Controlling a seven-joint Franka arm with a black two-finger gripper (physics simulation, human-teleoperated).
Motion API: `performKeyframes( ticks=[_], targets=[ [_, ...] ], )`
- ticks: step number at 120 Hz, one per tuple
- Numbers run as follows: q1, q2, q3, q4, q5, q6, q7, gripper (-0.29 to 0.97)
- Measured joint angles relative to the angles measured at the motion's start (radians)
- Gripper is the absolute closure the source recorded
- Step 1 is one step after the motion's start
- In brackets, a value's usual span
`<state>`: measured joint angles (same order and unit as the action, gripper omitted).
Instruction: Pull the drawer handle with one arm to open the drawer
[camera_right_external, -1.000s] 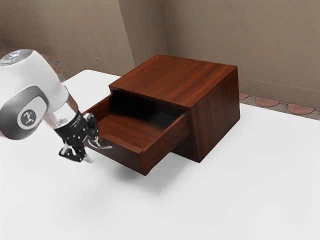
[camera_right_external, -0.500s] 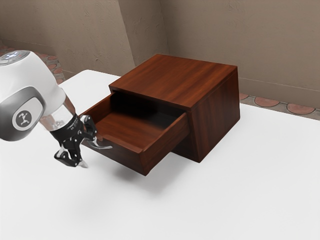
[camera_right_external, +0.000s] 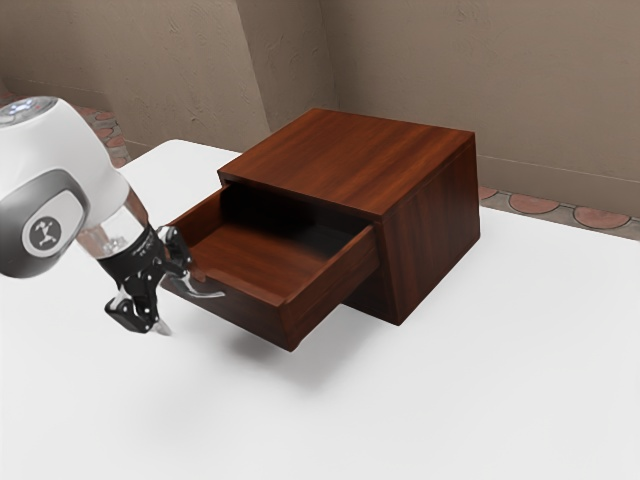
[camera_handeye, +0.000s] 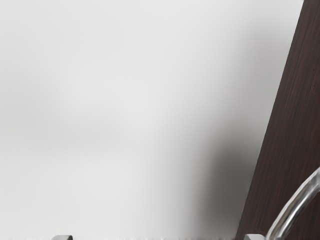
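gripper (camera_right_external: 147, 322) hangs beside wooden drawer's (camera_right_external: 268, 256) curved metal handle (camera_right_external: 207, 293).

The cabinet (camera_right_external: 400, 190) stands on the table (camera_right_external: 480, 390). The drawer (camera_right_external: 270, 262) projects from the cabinet's front toward the exterior view's left, well out of its opening. The handle (camera_right_external: 206, 292) sits on the drawer face farthest from the cabinet. The gripper (camera_right_external: 150, 318) is above the table just beyond the handle, on the side away from the cabinet.
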<state>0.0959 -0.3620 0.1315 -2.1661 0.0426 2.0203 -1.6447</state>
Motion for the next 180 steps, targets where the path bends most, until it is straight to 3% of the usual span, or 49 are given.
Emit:
performKeyframes(
  ticks=[110,137,148,153,161,180],
  targets=[
    [0.009,0.005,-0.014,0.081,-0.007,-0.022,-0.002,0.11],
    [0.000,0.051,-0.146,0.372,-0.047,-0.299,-0.005,0.06],
    [-0.039,0.131,-0.304,0.619,-0.046,-0.486,-0.008,0.05],
    [-0.039,0.146,-0.298,0.713,-0.052,-0.571,0.006,0.04],
    [-0.031,0.162,-0.289,0.802,-0.003,-0.666,0.105,0.04],
    [-0.024,0.184,-0.273,0.845,0.052,-0.767,0.350,0.03]
  ],
)
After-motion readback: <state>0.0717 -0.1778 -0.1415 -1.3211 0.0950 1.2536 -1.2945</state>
